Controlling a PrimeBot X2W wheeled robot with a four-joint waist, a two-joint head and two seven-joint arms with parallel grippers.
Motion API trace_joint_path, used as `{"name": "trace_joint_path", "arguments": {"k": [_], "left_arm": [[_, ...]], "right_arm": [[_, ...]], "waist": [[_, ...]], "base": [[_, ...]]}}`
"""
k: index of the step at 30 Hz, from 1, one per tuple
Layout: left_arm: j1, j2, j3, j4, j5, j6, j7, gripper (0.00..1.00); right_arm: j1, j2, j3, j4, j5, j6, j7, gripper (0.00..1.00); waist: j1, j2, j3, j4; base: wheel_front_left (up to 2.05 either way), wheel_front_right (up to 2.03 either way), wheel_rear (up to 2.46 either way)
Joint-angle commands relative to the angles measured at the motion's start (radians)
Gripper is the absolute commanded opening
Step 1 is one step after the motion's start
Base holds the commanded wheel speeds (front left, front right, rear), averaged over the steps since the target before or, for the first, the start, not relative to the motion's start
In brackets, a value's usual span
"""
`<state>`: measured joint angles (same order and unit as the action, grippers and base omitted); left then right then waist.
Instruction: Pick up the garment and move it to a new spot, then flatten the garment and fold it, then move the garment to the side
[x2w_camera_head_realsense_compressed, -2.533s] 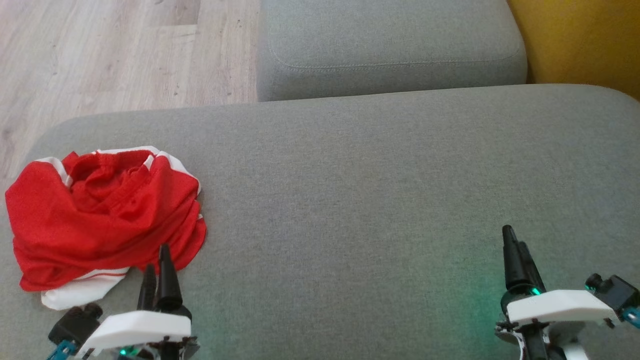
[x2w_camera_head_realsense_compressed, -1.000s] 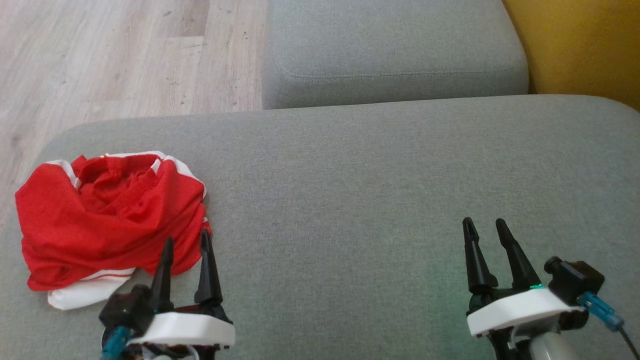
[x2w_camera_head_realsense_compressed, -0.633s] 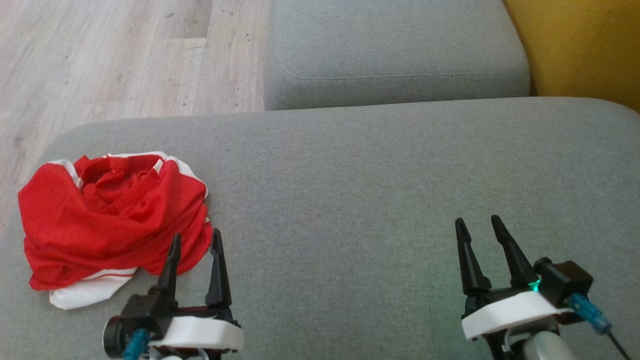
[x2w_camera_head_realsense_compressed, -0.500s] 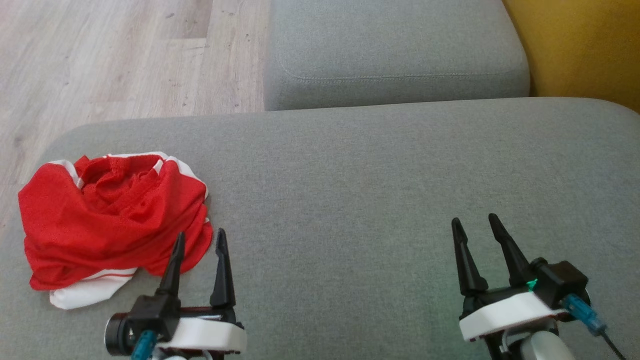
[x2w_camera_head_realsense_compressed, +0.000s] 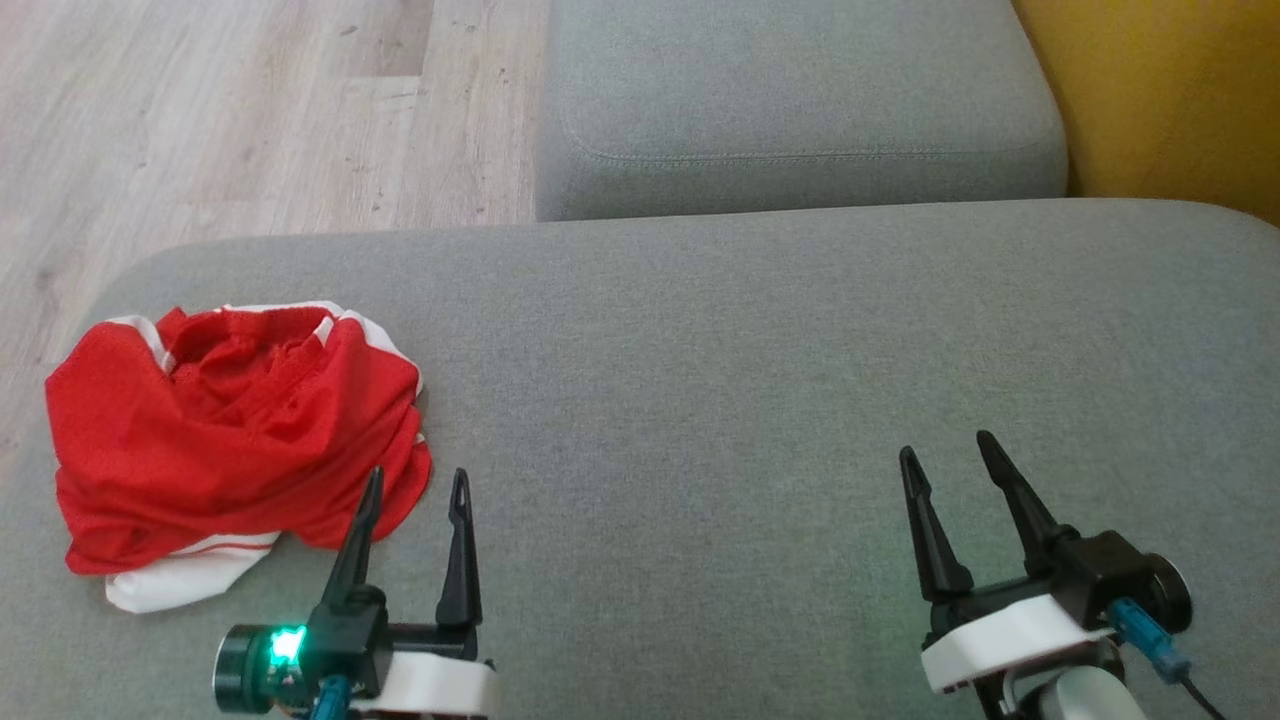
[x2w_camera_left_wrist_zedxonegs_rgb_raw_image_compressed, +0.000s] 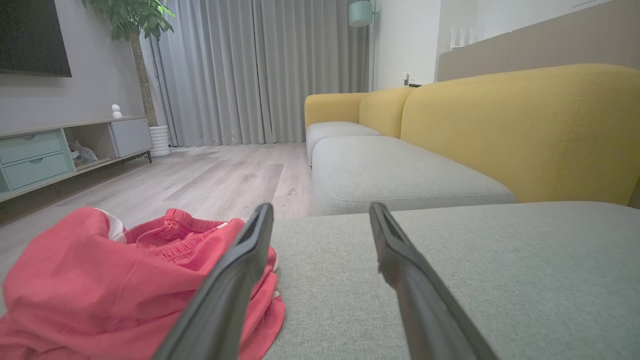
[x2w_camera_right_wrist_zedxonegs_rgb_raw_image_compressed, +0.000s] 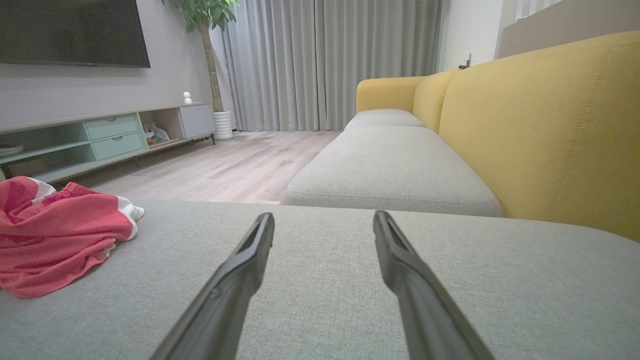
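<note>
A crumpled red garment (x2w_camera_head_realsense_compressed: 225, 430) with white trim lies in a heap on the left end of the grey cushion (x2w_camera_head_realsense_compressed: 750, 380). My left gripper (x2w_camera_head_realsense_compressed: 417, 485) stands open just off the heap's near right edge, its left finger (x2w_camera_head_realsense_compressed: 360, 540) overlapping the red cloth, nothing between the fingers. In the left wrist view the garment (x2w_camera_left_wrist_zedxonegs_rgb_raw_image_compressed: 115, 280) lies left of my left gripper (x2w_camera_left_wrist_zedxonegs_rgb_raw_image_compressed: 320, 210). Far to the right, my right gripper (x2w_camera_head_realsense_compressed: 945, 450) is open over bare cushion. In the right wrist view my right gripper (x2w_camera_right_wrist_zedxonegs_rgb_raw_image_compressed: 324, 217) is open and the garment (x2w_camera_right_wrist_zedxonegs_rgb_raw_image_compressed: 55, 230) lies at far left.
A second grey seat cushion (x2w_camera_head_realsense_compressed: 800, 100) lies beyond, with a yellow sofa back (x2w_camera_head_realsense_compressed: 1160, 90) at the right. Wooden floor (x2w_camera_head_realsense_compressed: 230, 110) runs past the cushion's left edge. A TV cabinet (x2w_camera_right_wrist_zedxonegs_rgb_raw_image_compressed: 100, 140) and curtains (x2w_camera_right_wrist_zedxonegs_rgb_raw_image_compressed: 325, 60) stand far off.
Both grippers have turned at the wrist. The left gripper has shifted right along the garment's edge. The camera has drifted slightly. The garment has not moved.
</note>
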<state>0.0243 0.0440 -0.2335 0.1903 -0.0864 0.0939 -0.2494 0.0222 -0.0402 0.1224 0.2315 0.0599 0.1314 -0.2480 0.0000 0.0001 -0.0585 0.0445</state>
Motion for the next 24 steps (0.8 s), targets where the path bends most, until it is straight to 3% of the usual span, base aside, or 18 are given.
{"name": "trace_joint_path", "arguments": {"k": [1,18,24], "left_arm": [[-0.041,0.006,0.025,-0.026,0.009,0.006,-0.012,1.00],[-0.061,0.006,0.053,0.035,-0.029,0.005,-0.012,1.00],[-0.075,0.006,0.051,0.045,-0.051,0.023,-0.012,1.00]], "right_arm": [[-0.051,-0.010,0.017,-0.025,-0.012,-0.001,-0.014,1.00],[-0.054,-0.010,-0.005,-0.017,0.001,-0.001,-0.014,1.00],[-0.051,-0.010,-0.008,-0.017,0.000,-0.001,-0.014,1.00]], "waist": [[0.0000,-0.0001,0.001,0.000],[0.0000,-0.0001,0.019,0.005],[0.0000,-0.0001,0.029,0.046]], "base": [[0.00,0.00,0.00],[0.00,0.00,0.00],[0.00,0.00,0.00]]}}
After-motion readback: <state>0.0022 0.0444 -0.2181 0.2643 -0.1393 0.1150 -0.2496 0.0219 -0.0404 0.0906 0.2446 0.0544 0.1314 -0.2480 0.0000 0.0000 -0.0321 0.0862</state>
